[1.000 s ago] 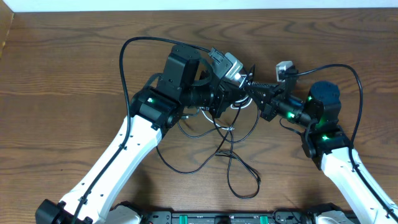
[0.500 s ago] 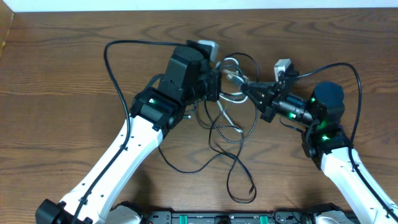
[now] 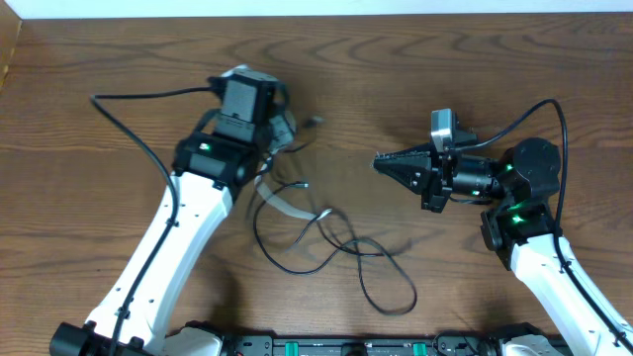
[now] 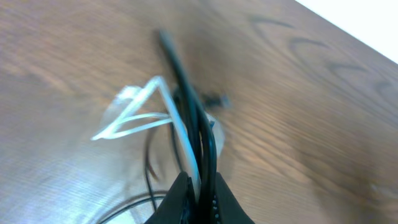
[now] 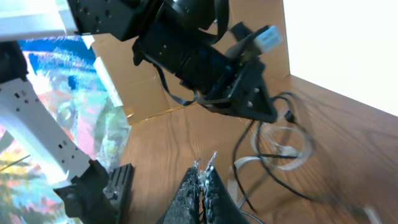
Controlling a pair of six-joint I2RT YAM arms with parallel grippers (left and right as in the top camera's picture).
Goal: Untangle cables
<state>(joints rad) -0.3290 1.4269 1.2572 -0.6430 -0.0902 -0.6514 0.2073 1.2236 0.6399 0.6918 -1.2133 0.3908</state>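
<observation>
We see a dark brown wood-grain table [image 3: 99,59] under even light, with a white strip [image 3: 297,7] past its far edge. Off to one side are brown cardboard [image 5: 142,84] and a colourful picture [image 5: 87,93].

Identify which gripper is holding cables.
The left gripper: it pinches white and black cables together, while the right gripper is shut on nothing, away from the cables.

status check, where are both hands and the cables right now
Left hand shut on cables, white and black strands pinched. Right hand shut, nothing visibly held, apart from them. Loose loops trail on wooden table.
</observation>
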